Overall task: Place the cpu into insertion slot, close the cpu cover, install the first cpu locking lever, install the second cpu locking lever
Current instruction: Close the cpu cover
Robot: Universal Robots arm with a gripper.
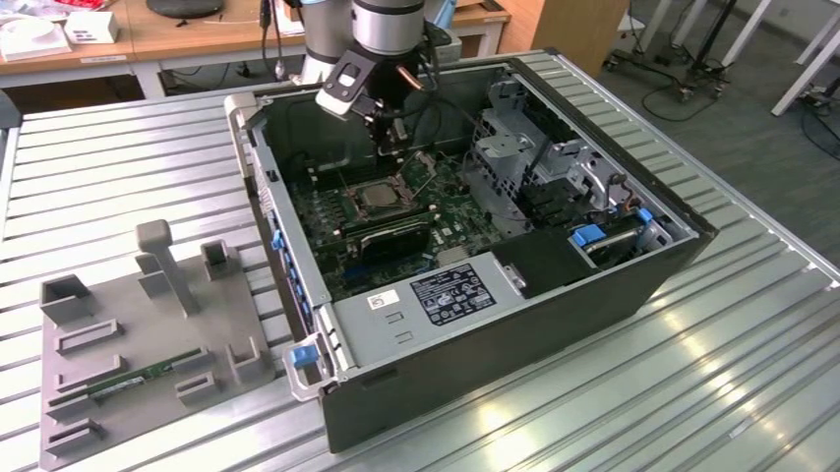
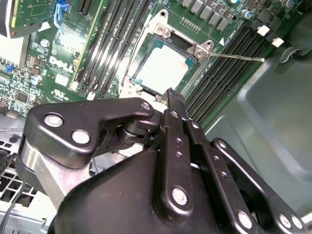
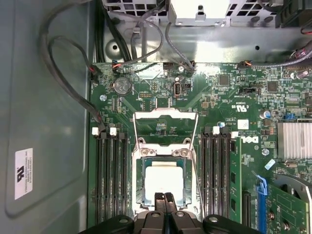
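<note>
cpu (image 3: 163,180) sits in insertion slot (image 3: 139,155), just beyond fingers (image 3: 159,201) (pinched together, empty).

The cpu (image 3: 165,181) is showing a pale silver face, the circuit board (image 3: 214,97) around it is showing green, the gripper (image 3: 164,196) black

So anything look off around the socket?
Nothing damaged or askew. The cpu sits flat and square in the insertion slot. The cpu cover is swung open off the slot, and a thin lever juts out unlatched. The gripper hovers shut by the cpu's edge.
</note>
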